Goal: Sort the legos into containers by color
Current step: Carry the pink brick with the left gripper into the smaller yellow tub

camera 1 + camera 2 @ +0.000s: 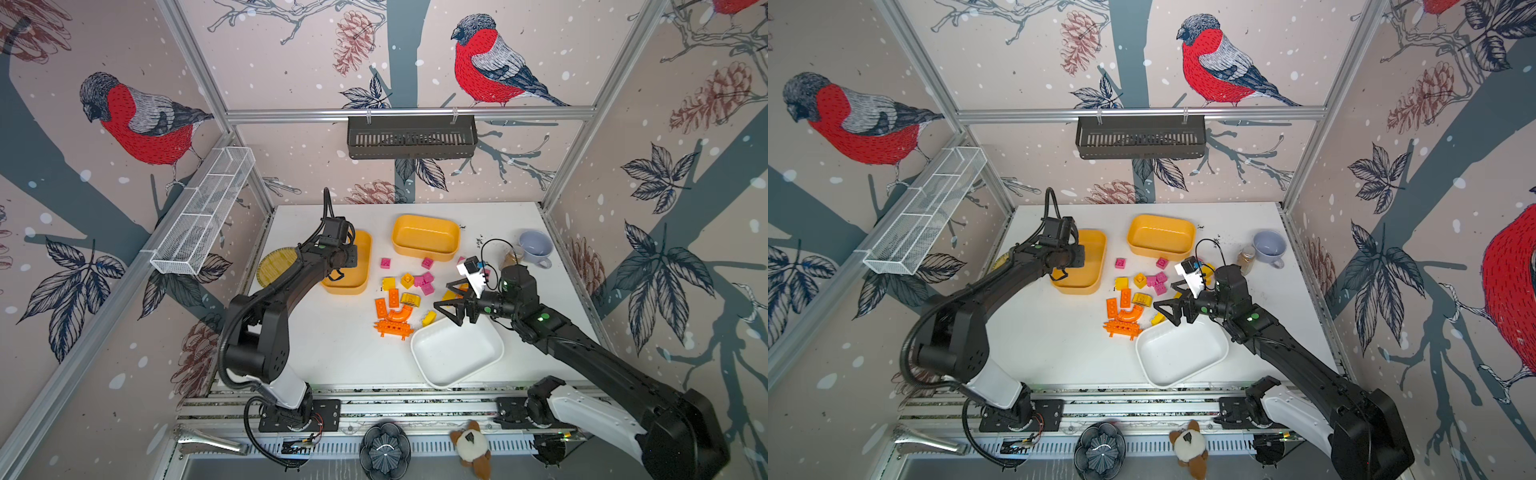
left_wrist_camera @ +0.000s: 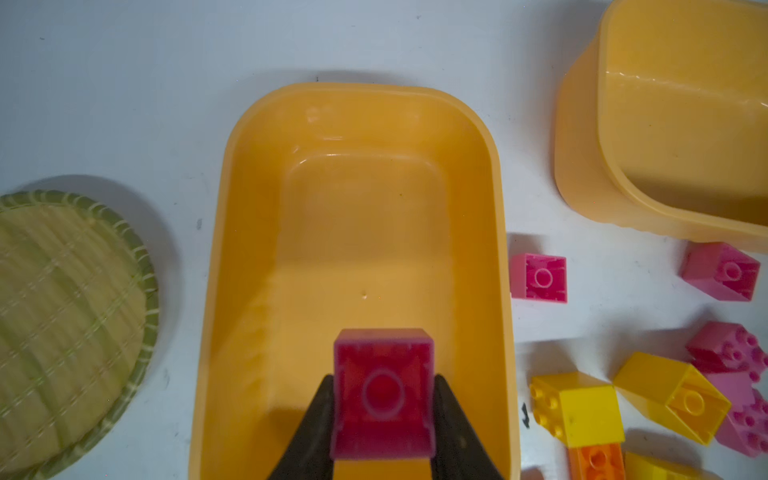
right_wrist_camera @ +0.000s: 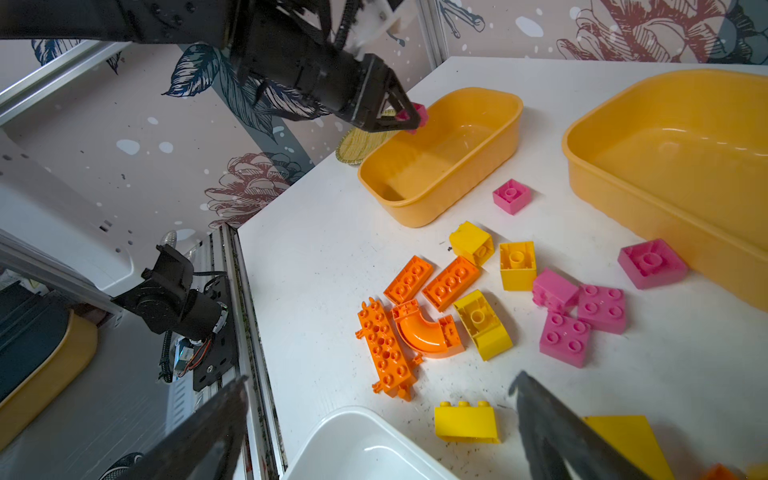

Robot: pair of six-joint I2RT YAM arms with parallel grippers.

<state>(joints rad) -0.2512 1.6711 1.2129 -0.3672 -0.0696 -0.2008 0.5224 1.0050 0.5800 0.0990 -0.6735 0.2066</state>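
Observation:
My left gripper (image 2: 383, 386) is shut on a pink cube (image 2: 383, 395) and holds it above the near end of the left yellow-orange tub (image 2: 232, 208), which has nothing inside. In both top views the arm hides that cube. The second yellow-orange tub (image 1: 426, 232) stands further back. Loose legos lie mid-table: pink cubes (image 1: 385, 262), yellow blocks (image 1: 388, 284), orange plates (image 1: 380, 307), an orange arch (image 1: 401, 314) and a spiky bar (image 1: 392, 328). My right gripper (image 1: 441, 295) hangs open over the far corner of the white tub (image 1: 457, 353), near a yellow block (image 3: 465, 422).
A round woven plate (image 1: 274, 266) lies left of the left tub. A grey-blue cup (image 1: 536, 247) and a small jar (image 1: 512, 257) stand at the back right. A black basket (image 1: 411, 137) hangs on the back wall and a white wire basket (image 1: 203, 216) on the left wall.

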